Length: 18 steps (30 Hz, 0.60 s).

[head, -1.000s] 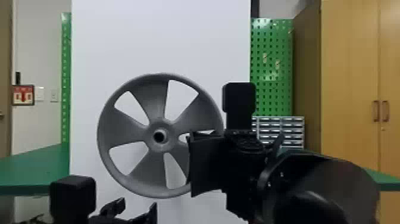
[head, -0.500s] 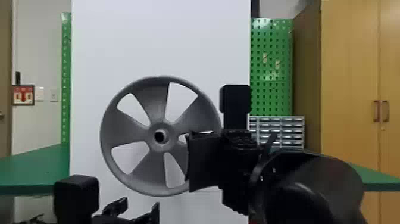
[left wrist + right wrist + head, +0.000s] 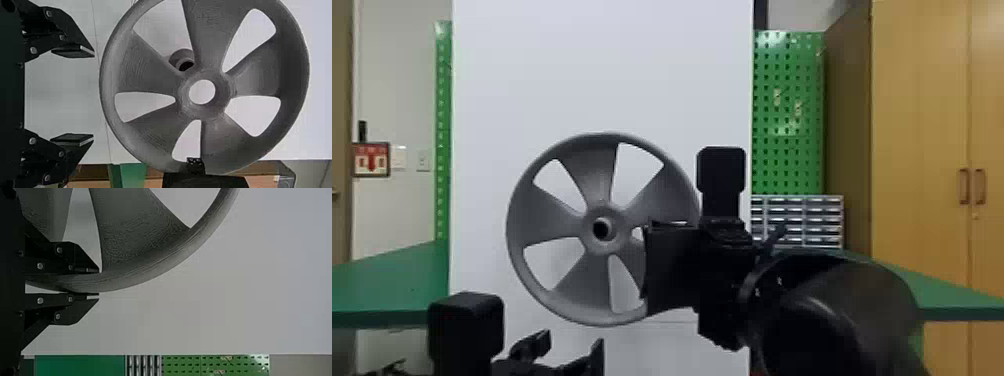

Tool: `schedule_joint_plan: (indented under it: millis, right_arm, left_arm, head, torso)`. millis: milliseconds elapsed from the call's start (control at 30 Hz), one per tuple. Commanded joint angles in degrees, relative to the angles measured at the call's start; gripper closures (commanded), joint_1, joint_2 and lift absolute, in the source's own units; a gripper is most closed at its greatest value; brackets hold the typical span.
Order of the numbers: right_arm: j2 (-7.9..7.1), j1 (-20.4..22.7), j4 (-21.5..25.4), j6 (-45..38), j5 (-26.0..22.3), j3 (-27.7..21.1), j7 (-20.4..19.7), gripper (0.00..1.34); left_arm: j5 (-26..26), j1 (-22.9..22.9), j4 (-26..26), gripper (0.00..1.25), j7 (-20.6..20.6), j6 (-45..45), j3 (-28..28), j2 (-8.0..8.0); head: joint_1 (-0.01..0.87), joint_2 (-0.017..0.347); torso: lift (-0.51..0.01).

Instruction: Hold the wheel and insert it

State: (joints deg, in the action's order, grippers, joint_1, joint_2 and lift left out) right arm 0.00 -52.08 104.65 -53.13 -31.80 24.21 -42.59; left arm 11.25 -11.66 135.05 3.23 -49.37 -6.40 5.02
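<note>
Soft indoor light, with deep blacks set against a pale panel
In the head view, the panel was lit broadly and fairly evenly, while the wheel was rendered in mid-grey, its bore left dark beside a small pale highlight. Detail was largely swallowed on the black right arm, though a dull sheen was spread over its rounded housing. The front of the wooden cabinet was brightly lit and its side was left in shade. In the right wrist view, the panel was shown as a dimmer grey, the wheel was darkened towards the picture's left, and a whitish patch of glare was caught on the green pegboard
</note>
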Motion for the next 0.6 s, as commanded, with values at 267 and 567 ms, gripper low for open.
schedule_joint_plan:
  millis: [267, 567]
  right_arm:
    - [0.05, -0.04, -2.26, 2.15, 2.01, -0.39, 3.3, 1.3]
    - [0.05, -0.83, -5.51, 5.31, 3.85, 1.1, 5.59, 1.3]
  left_arm:
    - [-0.44, -0.29, -0.14, 0.49, 0.02, 0.41, -0.28, 0.08]
    - [-0.44, -0.55, -0.14, 0.49, -0.07, 0.41, -0.54, 0.08]
  head:
    - [0.0, 0.021]
    - [0.0, 0.021]
  torso:
    - [-0.489]
    - [-0.489]
